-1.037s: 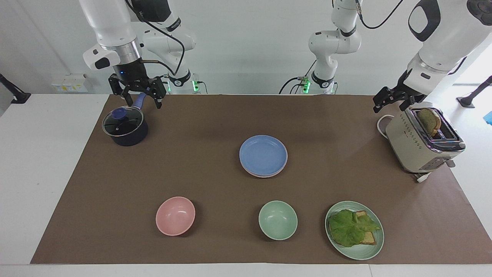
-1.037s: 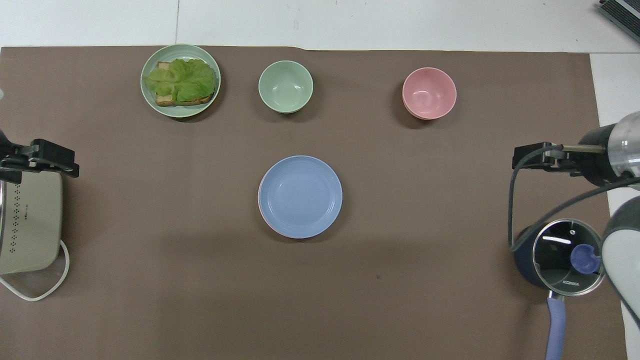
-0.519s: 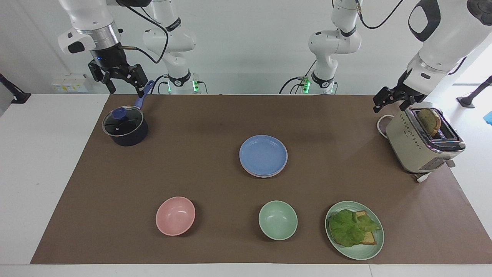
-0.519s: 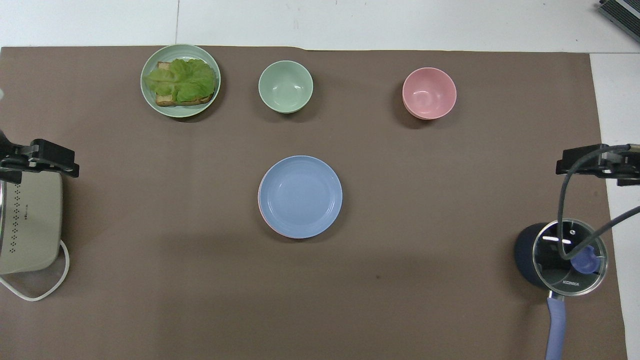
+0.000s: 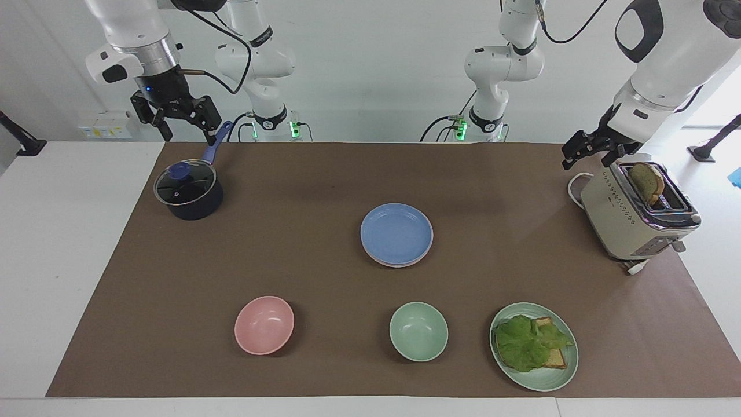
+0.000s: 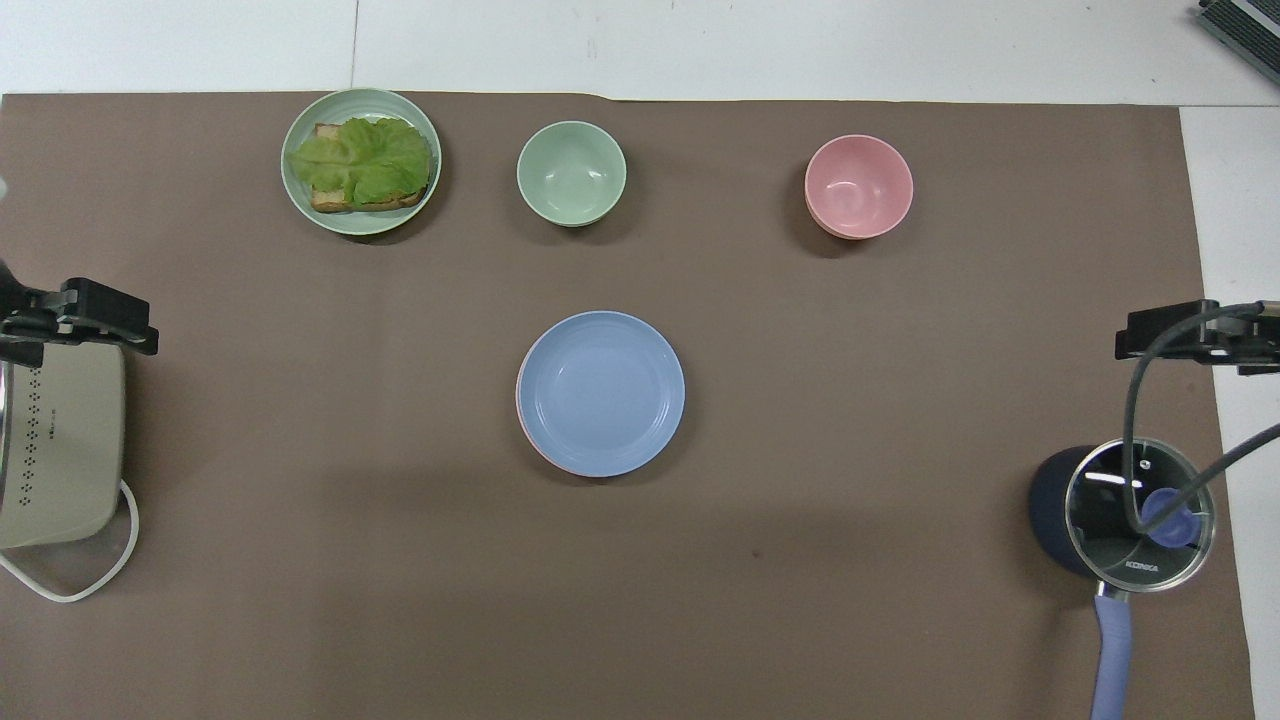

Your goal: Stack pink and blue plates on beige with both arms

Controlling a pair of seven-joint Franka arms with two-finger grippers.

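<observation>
Blue plate tops pink plate mid-table; both pincers empty, raised.

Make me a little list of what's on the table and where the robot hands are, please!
stack: blue plate on top, a pink plate's rim peeking out under it, mid-table
beige plate: cannot be seen
bowls: pink bowl and green bowl, farther from the robots than the stack
green plate: holds bread with lettuce
pot: lid on, at the right arm's end
toaster: bread inside, at the left arm's end
right tool: open, empty, raised near the pot
left tool: open, empty, over the toaster
</observation>
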